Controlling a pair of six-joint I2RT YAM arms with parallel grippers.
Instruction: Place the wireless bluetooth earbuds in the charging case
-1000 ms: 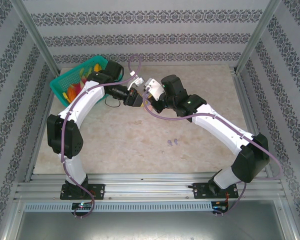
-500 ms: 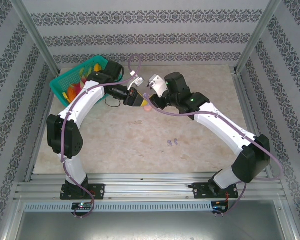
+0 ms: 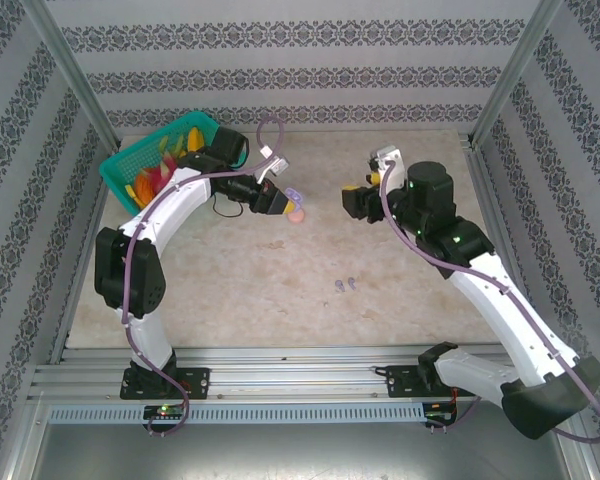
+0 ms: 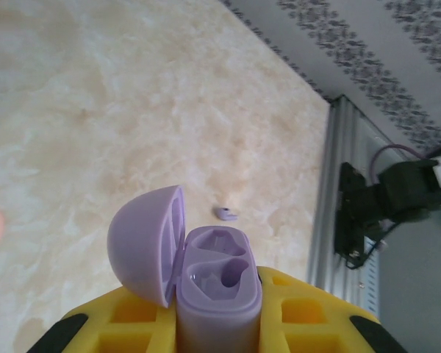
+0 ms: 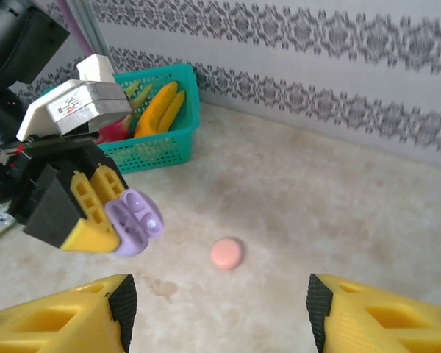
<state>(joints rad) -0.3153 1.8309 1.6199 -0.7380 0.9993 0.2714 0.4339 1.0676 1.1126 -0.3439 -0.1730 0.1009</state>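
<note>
Between the clenched yellow fingers of the left gripper (image 4: 219,320) sits the lilac charging case (image 4: 219,290), its lid swung open to one side. Just beyond the case, a lilac earbud (image 4: 226,214) lies on the tabletop (image 4: 95,110). The right gripper (image 5: 219,305) is released and empty, with a pink disc (image 5: 226,253) lying ahead of it.
</note>
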